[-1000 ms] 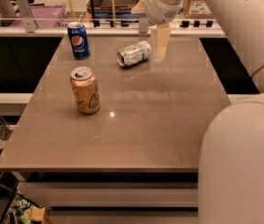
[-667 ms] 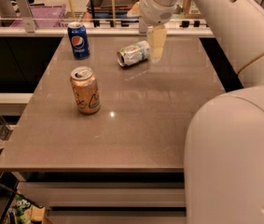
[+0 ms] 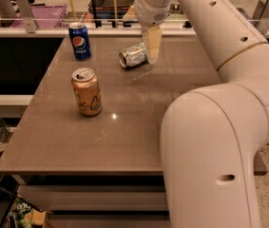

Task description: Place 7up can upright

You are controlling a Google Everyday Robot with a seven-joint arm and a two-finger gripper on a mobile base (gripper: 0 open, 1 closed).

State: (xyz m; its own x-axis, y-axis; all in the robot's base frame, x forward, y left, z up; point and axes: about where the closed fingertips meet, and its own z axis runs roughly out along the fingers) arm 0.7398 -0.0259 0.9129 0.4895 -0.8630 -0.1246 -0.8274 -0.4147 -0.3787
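Leftward since the second before, the robot arm (image 3: 219, 141) had swung, filling more of the near right, and its gripper (image 3: 152, 55) had drawn in against the 7up can (image 3: 133, 56).

Beneath the arm, the brown desk (image 3: 139, 127) carried three cans. The orange-gold can (image 3: 86, 91) stood upright toward the near left, well apart from the others. The blue Pepsi can (image 3: 80, 41) stood upright near the far left edge. The 7up can lay on its side in the far middle of the desk, its silver top facing left. The gripper hung pointing down at that can's right end, overlapping it from this view; the jaws were wide open.
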